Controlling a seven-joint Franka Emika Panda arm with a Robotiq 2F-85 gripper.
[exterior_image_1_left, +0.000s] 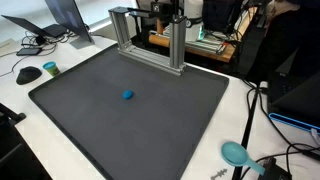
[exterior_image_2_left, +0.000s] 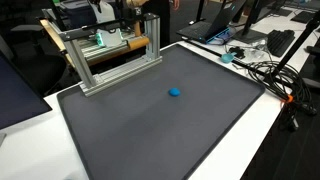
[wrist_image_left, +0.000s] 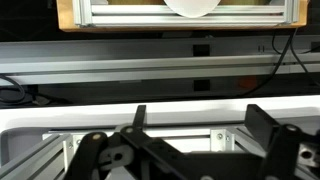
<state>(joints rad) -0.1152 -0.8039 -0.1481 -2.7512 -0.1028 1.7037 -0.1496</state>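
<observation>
My gripper (wrist_image_left: 198, 112) shows in the wrist view with its two dark fingers spread wide and nothing between them: it is open. It faces the aluminium frame (wrist_image_left: 160, 72), whose rails cross the picture, with a bracket just past the fingers. In both exterior views the frame (exterior_image_1_left: 148, 40) (exterior_image_2_left: 115, 55) stands at the far edge of a dark mat (exterior_image_1_left: 100, 125) (exterior_image_2_left: 150, 135). The arm is above and behind the frame, mostly cut off. A small blue object (exterior_image_1_left: 127, 96) (exterior_image_2_left: 174, 91) lies alone near the middle of the mat, well away from the gripper.
A teal scoop-like thing (exterior_image_1_left: 235, 153) lies on the white table beside the mat. A black mouse (exterior_image_1_left: 28, 74), a small tub with a teal lid (exterior_image_1_left: 50, 68) and a laptop (exterior_image_1_left: 65, 20) sit off another side. Cables (exterior_image_2_left: 265, 70) run along the table. A wooden shelf (wrist_image_left: 70, 15) stands behind the frame.
</observation>
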